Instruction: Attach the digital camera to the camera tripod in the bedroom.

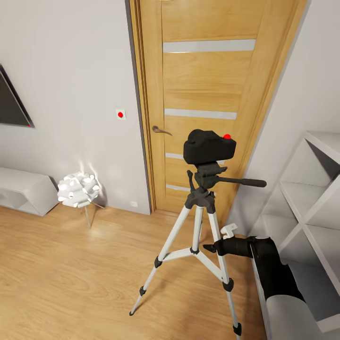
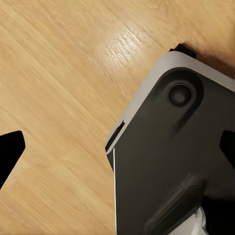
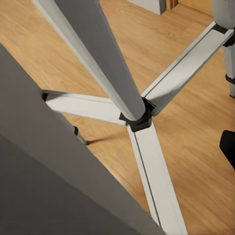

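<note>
Head view: black camera (image 1: pixel 210 146) with red dot sits atop the tripod (image 1: pixel 198 236) at frame centre, before the door (image 1: pixel 208 85). Bare floor (image 1: pixel 71 274) lies lower left; shelves (image 1: pixel 307 208) crowd the right. Right gripper (image 1: pixel 211 247) beside a leg; its opening cannot be told, nor the left's.

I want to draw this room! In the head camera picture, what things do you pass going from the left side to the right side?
Dark wall screen → low white cabinet → spiky white lamp → red dot wall switch → camera tripod with the digital camera sitting on top → white shelves.
</note>
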{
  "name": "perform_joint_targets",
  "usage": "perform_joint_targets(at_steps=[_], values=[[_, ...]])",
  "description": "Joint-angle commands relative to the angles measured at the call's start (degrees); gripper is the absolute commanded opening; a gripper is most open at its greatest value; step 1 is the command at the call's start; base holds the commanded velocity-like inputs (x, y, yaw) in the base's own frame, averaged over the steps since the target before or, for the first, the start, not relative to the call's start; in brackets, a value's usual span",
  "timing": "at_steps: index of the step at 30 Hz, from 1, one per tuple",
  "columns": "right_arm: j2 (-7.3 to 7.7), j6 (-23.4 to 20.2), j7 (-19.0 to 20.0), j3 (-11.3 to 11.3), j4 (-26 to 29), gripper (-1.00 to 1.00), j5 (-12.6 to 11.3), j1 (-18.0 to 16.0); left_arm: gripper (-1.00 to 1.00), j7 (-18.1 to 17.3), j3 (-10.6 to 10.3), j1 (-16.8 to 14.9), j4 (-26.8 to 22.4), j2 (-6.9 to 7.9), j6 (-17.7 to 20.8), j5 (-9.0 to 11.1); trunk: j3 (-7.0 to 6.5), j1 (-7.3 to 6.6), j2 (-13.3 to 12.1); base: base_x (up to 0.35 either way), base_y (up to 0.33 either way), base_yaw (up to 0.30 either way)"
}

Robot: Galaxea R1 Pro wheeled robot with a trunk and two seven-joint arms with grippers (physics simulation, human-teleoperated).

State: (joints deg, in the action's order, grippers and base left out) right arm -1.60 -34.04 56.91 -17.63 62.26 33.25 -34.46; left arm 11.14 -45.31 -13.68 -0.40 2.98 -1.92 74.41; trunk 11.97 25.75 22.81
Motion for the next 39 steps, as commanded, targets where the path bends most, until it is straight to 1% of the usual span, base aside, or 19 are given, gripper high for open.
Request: perform_joint_targets(at_steps=[1,4,9,12,13,15,18,19,24,29,32,35,39], values=[[-0.08,-0.26,0.45,-0.21,0.16,1.0,0.41,-0.05,1.0,0.2,-0.48,-0.03,-0.04,0.01,-0.1,0.47,0.11,0.03,0.11,0.0,0.0,0.0],[-0.13,-0.25,0.29,-0.21,0.53,1.0,0.41,0.38,1.0,0.2,-0.48,-0.03,-0.04,0.01,-0.1,0.47,0.11,0.03,0.11,0.0,0.0,0.0],[-1.11,-0.1,-1.33,-0.16,2.17,1.0,0.41,1.95,1.0,0.2,-0.48,-0.03,-0.04,0.02,-0.1,0.47,0.11,0.03,0.11,0.0,0.0,0.0],[-2.02,0.57,-2.29,-0.11,3.14,1.0,0.35,2.9,1.0,0.2,-0.48,-0.03,-0.03,0.03,-0.1,0.47,0.11,0.03,0.11,0.0,0.0,0.0],[-2.32,1.5,-7.32,-0.03,13.48,1.0,0.33,9.53,1.0,0.2,-0.48,-0.03,-0.04,0.02,-0.1,0.47,0.11,0.03,0.11,0.0,0.0,0.0],[-2.6,2.9,-8.7,0.03,14.61,1.0,0.31,10.79,1.0,0.2,-0.48,-0.03,-0.04,0.03,-0.1,0.47,0.11,0.03,0.11,0.0,0.0,0.0],[-3.1,5.59,-10.66,0.04,15.61,1.0,0.3,12.17,1.0,0.2,-0.48,-0.03,-0.04,0.02,-0.1,0.44,0.11,0.03,0.11,0.0,0.0,0.0],[-3.5,7.36,-11.81,0.03,15.96,1.0,0.25,12.78,1.0,0.2,-0.48,-0.03,-0.04,0.03,-0.1,0.45,0.11,0.03,0.11,0.0,0.0,0.0],[-4.11,10.41,-14.17,-0.08,16.22,1.0,-0.03,13.6,1.0,0.2,-0.48,-0.03,-0.04,0.01,-0.1,0.45,0.11,0.03,0.11,0.0,0.0,0.0],[-4.37,11.38,-15.57,-0.17,16.12,1.0,-0.26,14.06,1.0,0.2,-0.48,-0.03,-0.04,0.01,-0.1,0.46,0.11,0.03,0.11,0.0,0.0,0.0],[-4.5,11.6,-16.95,-0.19,16.34,1.0,-0.38,14.92,1.0,0.2,-0.48,-0.03,-0.04,0.01,-0.1,0.47,0.11,0.03,0.11,0.0,0.0,0.0],[-5.02,12.04,-19.25,-0.2,16.5,1.0,-0.5,16.04,1.0,0.2,-0.48,-0.03,-0.04,0.01,-0.1,0.47,0.11,0.03,0.11,0.0,0.0,0.0],[-6.15,13.76,-23.11,-0.2,16.59,1.0,-0.58,17.22,1.0,0.2,-0.48,-0.03,-0.04,0.01,-0.1,0.47,0.11,0.03,0.11,0.0,0.0,0.0]])
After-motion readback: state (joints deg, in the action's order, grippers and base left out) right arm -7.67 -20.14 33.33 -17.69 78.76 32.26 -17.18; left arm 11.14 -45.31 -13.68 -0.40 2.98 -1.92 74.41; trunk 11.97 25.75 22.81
